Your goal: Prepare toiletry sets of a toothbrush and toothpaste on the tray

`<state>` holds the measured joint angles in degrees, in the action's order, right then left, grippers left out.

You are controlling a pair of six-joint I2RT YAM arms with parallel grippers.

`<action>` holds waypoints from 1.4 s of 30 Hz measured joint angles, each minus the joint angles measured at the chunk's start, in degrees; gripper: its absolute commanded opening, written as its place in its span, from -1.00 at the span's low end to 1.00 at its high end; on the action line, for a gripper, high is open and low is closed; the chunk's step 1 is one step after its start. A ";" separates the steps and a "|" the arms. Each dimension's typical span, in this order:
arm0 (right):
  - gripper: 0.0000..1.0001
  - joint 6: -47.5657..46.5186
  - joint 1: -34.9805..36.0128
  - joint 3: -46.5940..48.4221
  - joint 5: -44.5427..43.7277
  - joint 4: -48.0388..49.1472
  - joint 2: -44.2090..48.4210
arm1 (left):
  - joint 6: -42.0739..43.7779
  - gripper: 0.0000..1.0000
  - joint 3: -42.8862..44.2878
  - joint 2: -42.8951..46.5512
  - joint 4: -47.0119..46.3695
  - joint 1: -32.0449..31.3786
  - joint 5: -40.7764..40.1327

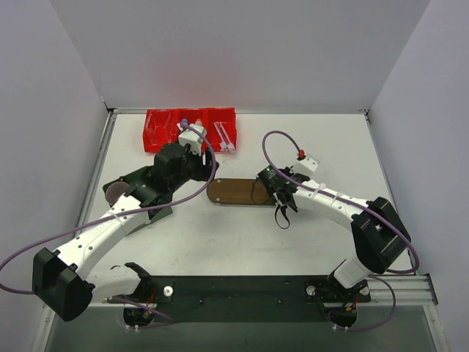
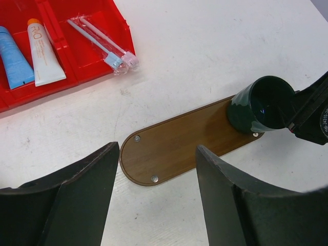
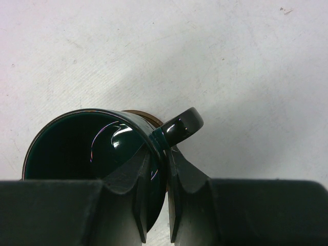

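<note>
The right gripper (image 3: 160,154) is clamped on the dark green cup (image 3: 77,148), one finger inside the rim (handle (image 3: 180,125) just beyond the fingertips). The cup appears to rest on the tray (image 2: 174,138). The left gripper (image 2: 158,154) stands wide apart above the tray's other end. Ahead-left of it, the blue toothpaste tube (image 2: 13,59), white toothpaste tube (image 2: 43,56) and toothbrushes (image 2: 102,43) lie in the red bin (image 2: 84,61).

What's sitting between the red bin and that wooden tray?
Nothing: only bare table separates the red bin and the tray, clearest in the left wrist view.
</note>
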<state>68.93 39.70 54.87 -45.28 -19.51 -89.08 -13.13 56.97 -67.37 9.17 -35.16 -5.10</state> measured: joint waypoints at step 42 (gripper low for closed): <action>0.22 -6.64 -0.39 -3.58 2.71 1.68 10.54 | 0.02 0.50 0.00 -0.07 0.02 0.07 -0.04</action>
<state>62.28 39.31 51.29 -42.57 -17.82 -78.54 -13.10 56.97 -67.44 9.19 -35.09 -5.15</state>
